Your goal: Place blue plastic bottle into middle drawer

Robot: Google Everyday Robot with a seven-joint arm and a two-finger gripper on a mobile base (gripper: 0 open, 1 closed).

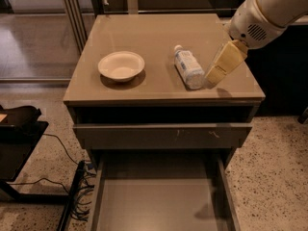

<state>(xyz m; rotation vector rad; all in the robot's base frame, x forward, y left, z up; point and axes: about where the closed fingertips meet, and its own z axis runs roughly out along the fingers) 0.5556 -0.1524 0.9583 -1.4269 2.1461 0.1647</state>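
The blue plastic bottle (188,67) lies on its side on the cabinet top, white cap pointing to the back, right of centre. My gripper (215,76) hangs from the white arm at the upper right. Its tan tip is well above the top, just right of the bottle's near end; I cannot tell if it touches the bottle. The middle drawer (159,203) is pulled out at the bottom of the view, its flat grey floor bare.
A white bowl (121,65) stands on the left of the cabinet top (144,37). A drawer front with white scuffs (163,135) sits just above the open drawer. Black cables (77,186) and a dark stand (19,129) are on the floor at the left.
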